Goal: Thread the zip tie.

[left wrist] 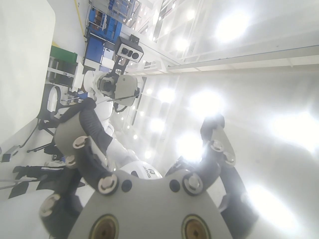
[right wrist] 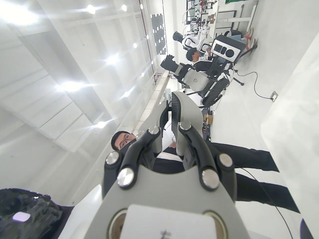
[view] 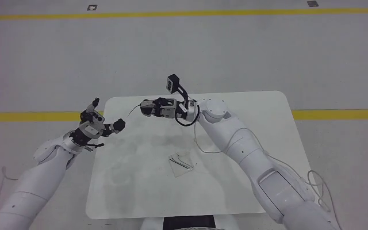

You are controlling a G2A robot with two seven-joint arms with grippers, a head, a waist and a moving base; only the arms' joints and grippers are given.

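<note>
L fingers (left wrist: 89, 123) apart, R fingers (right wrist: 189, 110) together

White arms (view: 244, 146), grey pincer (left wrist: 149, 115), black fingers (left wrist: 89, 125), silver screws (left wrist: 107, 184)

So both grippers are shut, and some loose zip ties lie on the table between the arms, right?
Not quite: the left gripper is open, fingers spread wide in the left wrist view. The right gripper is shut, and loose zip ties do lie on the table between the arms.

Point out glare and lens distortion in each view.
Left wrist view: ceiling lights bloom white around one finger of the left gripper. Right wrist view: wide lens bends the ceiling beams; lamps flare. Top view: even light, faint sheen on the table.
</note>
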